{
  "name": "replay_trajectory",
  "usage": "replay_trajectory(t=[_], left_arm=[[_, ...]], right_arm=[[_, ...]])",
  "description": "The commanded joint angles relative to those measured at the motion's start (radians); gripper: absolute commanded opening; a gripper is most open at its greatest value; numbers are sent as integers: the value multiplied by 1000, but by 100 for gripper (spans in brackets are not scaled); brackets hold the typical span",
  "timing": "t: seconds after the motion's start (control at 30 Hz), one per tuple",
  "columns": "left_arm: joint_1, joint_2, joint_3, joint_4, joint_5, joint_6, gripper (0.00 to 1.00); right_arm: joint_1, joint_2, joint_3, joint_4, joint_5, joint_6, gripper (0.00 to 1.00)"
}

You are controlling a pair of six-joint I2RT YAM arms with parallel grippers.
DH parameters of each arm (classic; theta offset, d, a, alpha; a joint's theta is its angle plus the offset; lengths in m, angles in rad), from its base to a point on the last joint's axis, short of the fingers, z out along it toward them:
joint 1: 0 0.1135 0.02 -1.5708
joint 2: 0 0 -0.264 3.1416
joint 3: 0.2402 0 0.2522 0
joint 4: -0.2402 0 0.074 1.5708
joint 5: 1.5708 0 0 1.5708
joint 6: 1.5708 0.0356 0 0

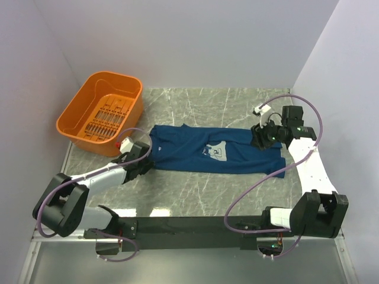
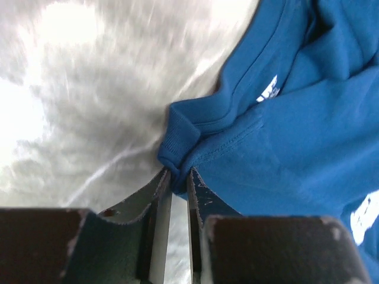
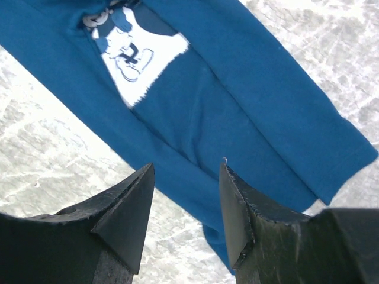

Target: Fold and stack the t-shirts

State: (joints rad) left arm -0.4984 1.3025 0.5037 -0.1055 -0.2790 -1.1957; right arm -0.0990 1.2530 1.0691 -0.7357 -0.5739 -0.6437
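Nearest you, the left end effector [image 2: 176,192] pinches only a thin edge of the t-shirt [image 1: 183,151], which lies spread across the table [image 1: 201,195]. The right end effector [image 3: 185,204] hovers half open above it. Pull unevenly and you risk the fabric slipping free or bunching.

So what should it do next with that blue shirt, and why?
Probably lower the right pincer and close it on the t-shirt. It is open over the cloth, gripping nothing, while the left pincer is shut on the opposite end; a fold likely needs both ends held.
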Motion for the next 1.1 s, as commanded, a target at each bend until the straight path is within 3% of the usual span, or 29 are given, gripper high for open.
replay_trajectory(t=[0.0, 0.17, 0.27, 0.33, 0.5, 0.57, 0.67, 0.7, 0.77, 0.87, 0.97, 1.07], left_arm=[[0, 14, 90, -46, -153, 64, 20], [1, 41, 180, -89, -213, 148, 23], [0, 35, 214, -85, -183, 223, 37], [-2, -12, 213, -54, -148, 278, 56], [-2, -207, 148, -22, -16, 331, 88], [-2, -293, 125, -28, 35, 341, 91], [-5, -426, 95, -52, 70, 363, 91], [-5, -463, 90, -62, 84, 381, 90], [-6, -573, 87, -114, 89, 386, 90], [-3, -702, 96, -170, 110, 412, 93], [-2, -772, 125, -244, 106, 429, 93], [-3, -804, 134, -284, 109, 436, 94]], right_arm=[[-21, -50, -15, -10, -20, -39, 55], [-27, -49, -32, -16, -23, -77, 55], [-16, -1, 8, -80, -102, -129, 56], [36, 52, 51, -112, -150, -151, 55], [292, 247, 211, -70, -139, -67, 49], [353, 366, 279, -28, -119, 47, 45], [455, 558, 455, 19, -98, 206, 29], [476, 612, 564, 16, -93, 272, 16], [539, 783, 691, -16, -66, 314, 0], [605, 999, 1034, -138, -23, 378, 0], [654, 1132, 1185, -157, 70, 430, 0], [692, 1189, 1224, -145, 190, 450, 0]])
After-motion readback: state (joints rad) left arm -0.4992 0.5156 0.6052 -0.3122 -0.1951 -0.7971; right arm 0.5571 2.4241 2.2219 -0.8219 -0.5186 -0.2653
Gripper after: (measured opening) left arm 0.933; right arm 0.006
